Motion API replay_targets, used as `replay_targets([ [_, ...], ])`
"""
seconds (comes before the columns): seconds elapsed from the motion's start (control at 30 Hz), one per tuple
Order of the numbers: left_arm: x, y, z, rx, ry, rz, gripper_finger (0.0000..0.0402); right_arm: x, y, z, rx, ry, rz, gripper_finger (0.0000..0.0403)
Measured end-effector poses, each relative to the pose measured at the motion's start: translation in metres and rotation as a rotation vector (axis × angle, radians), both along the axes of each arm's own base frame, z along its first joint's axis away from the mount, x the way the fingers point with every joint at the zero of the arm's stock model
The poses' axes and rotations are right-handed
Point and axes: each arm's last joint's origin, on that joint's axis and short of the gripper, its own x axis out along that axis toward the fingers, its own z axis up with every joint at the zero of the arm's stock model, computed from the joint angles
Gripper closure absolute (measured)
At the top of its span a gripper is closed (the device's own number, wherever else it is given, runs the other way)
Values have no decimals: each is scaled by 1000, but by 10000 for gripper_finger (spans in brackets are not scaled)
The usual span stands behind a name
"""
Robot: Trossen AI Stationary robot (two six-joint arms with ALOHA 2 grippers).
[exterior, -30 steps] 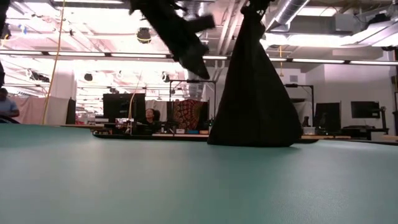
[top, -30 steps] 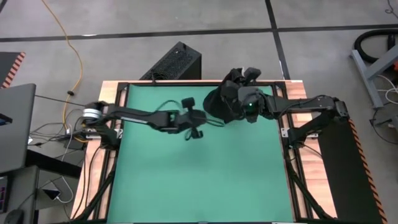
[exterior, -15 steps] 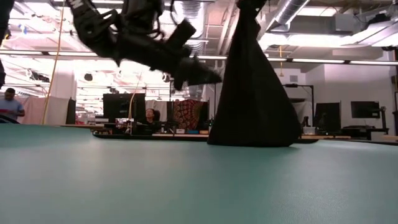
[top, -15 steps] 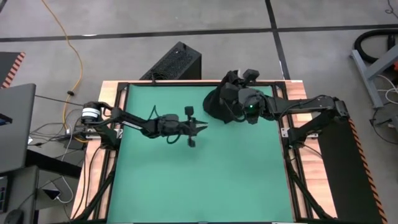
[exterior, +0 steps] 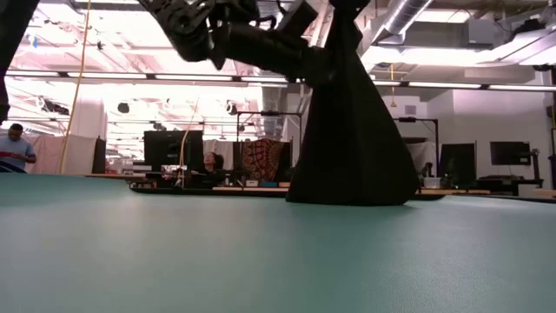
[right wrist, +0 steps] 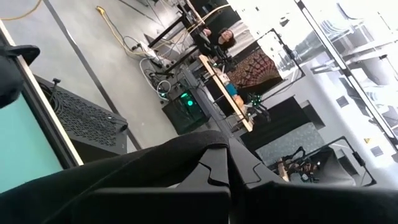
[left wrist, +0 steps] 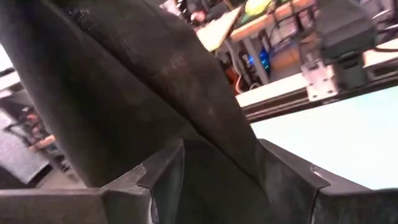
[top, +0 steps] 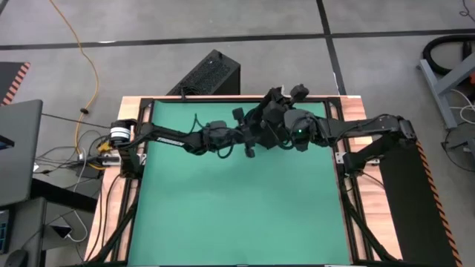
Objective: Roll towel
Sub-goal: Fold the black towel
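Note:
The black towel hangs in a cone from my right gripper, which is shut on its top, high over the far middle of the green mat. The towel's lower end rests on the mat. My left gripper is open and level at the towel's left side. Its two fingers stand on either side of a hanging fold of the cloth. I cannot tell whether they touch it. My right gripper pinches the towel's bunched top between its two fingers, which come level from the table's right. The cloth hangs below the fingers, spreading downward, with its lower end on the mat.
The near half of the mat lies bare. A black box stands on the floor beyond the table's far edge. Beyond the table, the low view shows desks, screens and a person at the far left.
My left gripper has tipped up from slanting down to level, swung toward the table's right and far side up to the hanging towel, and opened. The towel has stayed hanging with its lower end on the mat.

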Motion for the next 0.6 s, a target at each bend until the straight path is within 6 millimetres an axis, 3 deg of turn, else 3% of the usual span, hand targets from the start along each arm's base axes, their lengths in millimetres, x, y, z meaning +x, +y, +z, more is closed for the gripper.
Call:
replay_targets([
  [0.23,10,-10,2,20,-4,156,212,0,0,0,0,3,1,401],
  [0.6,8,5,6,-83,-90,170,212,1,0,0,2,4,24,401],
])
